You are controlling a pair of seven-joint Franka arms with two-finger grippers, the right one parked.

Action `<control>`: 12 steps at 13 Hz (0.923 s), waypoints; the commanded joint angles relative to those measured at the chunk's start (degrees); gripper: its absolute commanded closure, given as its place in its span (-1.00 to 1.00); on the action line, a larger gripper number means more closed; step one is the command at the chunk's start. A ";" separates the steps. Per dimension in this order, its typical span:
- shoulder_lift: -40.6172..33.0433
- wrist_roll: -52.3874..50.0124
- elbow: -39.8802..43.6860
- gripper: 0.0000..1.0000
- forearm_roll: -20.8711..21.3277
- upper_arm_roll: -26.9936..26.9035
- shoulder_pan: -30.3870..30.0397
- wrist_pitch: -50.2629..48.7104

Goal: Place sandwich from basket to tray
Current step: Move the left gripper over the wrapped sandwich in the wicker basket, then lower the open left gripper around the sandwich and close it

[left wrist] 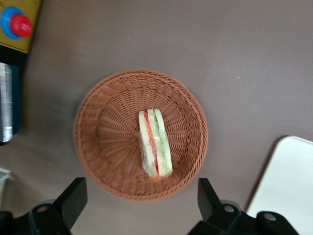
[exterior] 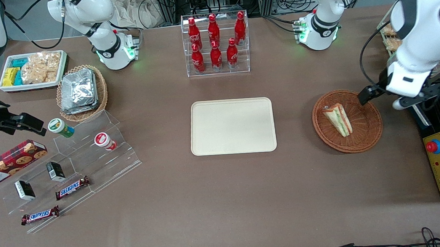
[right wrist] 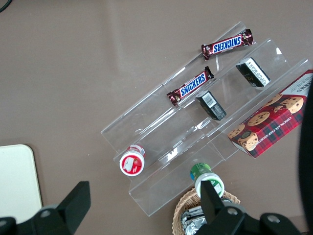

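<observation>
Sandwich [left wrist: 155, 143] layers, white bread with green and orange filling, showed plainly from the left wrist camera, while the front view gave only a slanted wedge [exterior: 337, 119] lying in the basket [exterior: 369, 135]. The gripper [left wrist: 142, 203] hung above the basket's edge at the working arm's end of the table, fingers [left wrist: 72, 199] spread wide and holding nothing; in the front view the arm hid little of the basket. The tray [exterior: 232, 126] lay bare beside the basket, well apart.

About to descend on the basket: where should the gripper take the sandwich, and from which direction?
From straight above. The sandwich lies in the basket with its layered edge up, so close the open gripper across the two bread faces, near mid-length.
</observation>
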State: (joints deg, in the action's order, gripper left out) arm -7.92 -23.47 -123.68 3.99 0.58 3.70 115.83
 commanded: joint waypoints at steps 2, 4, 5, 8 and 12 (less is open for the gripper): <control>2.11 -3.68 -8.14 -1.00 0.76 -0.31 0.69 11.75; 4.48 -4.83 -13.75 -1.00 0.76 -0.31 0.69 21.05; 6.15 -5.44 -15.78 -1.00 0.76 -0.31 0.78 24.93; 11.42 -5.89 -16.60 -0.99 0.76 -0.23 0.87 28.74; 14.15 -5.89 -16.60 -0.98 0.76 -0.31 1.39 29.54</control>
State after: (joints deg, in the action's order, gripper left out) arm 5.48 -27.88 -140.57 3.99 0.58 4.38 144.55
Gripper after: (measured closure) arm 0.004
